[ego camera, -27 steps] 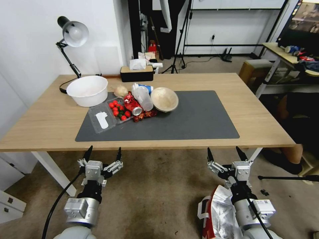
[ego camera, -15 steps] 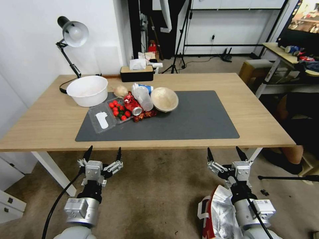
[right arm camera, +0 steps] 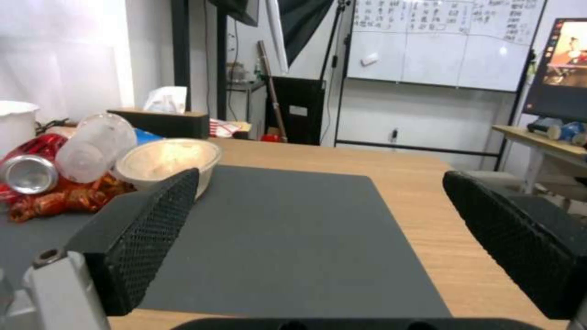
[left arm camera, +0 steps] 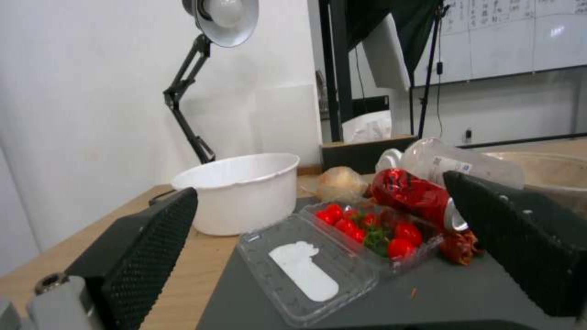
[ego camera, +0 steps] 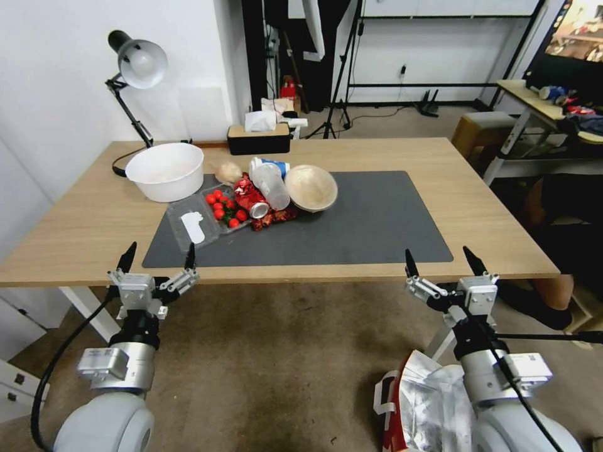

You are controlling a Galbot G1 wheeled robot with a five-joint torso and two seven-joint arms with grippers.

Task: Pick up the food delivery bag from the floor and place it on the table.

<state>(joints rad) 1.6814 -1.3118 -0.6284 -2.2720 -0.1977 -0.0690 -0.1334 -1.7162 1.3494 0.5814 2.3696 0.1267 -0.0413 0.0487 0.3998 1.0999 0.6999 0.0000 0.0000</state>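
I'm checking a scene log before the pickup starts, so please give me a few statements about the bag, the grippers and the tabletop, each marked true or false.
1. The white paper food delivery bag with red sides lies on the brown-grey carpet floor. True.
2. The right gripper is shut on the bag. False: it is open, at the near edge of the light-wood table.
3. The left gripper is open. True.
4. The crushed red can stands upright. False: it lies on its side on the dark grey mat.
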